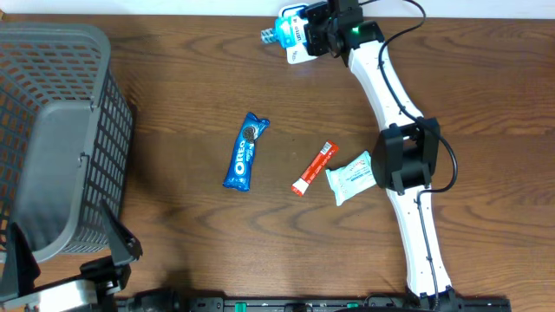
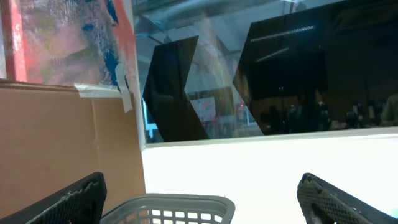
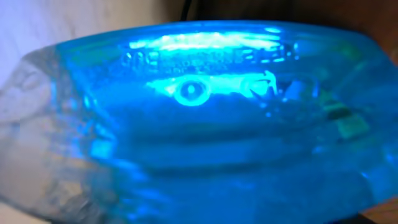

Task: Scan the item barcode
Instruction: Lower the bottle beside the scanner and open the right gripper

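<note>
Presently, right pincer [image 1: 309, 35] gripping blue bottle [image 1: 284, 31] at 12 o'clock edge of bench [image 1: 173, 95], long axis lying 9-to-3, cap toward 9 o'clock, left pincer [image 2: 202, 190] spread wide, holding nothing

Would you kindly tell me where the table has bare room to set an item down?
Bare wood lies between the basket and the Oreo pack, and right of the right arm. Crowded around the red sachet and white packet.
</note>
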{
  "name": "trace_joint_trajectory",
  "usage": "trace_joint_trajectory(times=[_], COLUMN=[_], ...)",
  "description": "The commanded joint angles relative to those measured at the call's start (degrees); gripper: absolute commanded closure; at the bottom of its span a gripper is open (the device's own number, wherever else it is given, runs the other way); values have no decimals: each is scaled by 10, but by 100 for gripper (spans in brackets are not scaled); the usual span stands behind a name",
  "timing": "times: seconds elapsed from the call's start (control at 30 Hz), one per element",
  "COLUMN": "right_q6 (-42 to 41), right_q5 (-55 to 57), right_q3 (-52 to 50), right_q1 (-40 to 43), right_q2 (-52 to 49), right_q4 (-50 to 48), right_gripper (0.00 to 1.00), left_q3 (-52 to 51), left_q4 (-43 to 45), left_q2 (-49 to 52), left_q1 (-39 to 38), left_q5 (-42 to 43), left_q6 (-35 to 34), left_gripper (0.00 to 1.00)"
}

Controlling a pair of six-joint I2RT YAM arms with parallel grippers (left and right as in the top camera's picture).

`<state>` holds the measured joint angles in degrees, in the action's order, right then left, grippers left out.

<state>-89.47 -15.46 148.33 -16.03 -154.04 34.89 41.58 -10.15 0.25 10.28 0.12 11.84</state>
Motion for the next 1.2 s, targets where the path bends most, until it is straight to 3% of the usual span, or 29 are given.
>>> trace_joint_trajectory(times=[0.0, 0.4, 0.73, 1.17], right_q6=[-23, -50, 32, 269], right_q5=[-5, -54, -191, -162], right_q3=[15, 15, 15, 15], right_q1=[4, 4, 7, -27], right_q2=[11, 11, 11, 23], right_q4=[-5, -32, -20, 280], right_gripper=[66, 65, 73, 80], left_q3=[-9, -11, -11, -11], left_q4=[2, 3, 6, 6], left_q2=[-1, -1, -1, -1], left_q1=[-2, -2, -2, -2], left_q5=[8, 8, 8, 8], left_q6=[-1, -1, -1, -1], left_gripper=[2, 2, 2, 2])
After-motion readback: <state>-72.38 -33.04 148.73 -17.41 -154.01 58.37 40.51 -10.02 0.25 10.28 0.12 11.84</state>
